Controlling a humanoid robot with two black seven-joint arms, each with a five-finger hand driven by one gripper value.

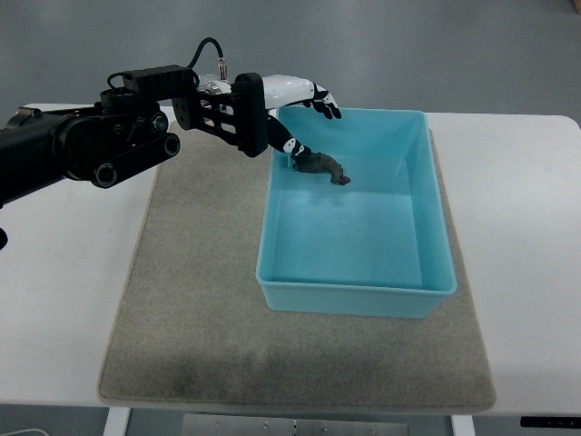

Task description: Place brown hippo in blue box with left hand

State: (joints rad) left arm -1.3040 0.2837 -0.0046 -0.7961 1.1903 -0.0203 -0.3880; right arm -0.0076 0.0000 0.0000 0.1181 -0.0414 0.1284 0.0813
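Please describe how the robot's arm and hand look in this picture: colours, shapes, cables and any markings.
Only the left arm shows. It is matte black, built of chunky round joint housings and a boxy, open-framed forearm bracket with visible screws. A thin black cable loops above the wrist to a small metal plug. The left hand has a glossy white shell with black joints and black fingers. No markings are readable.
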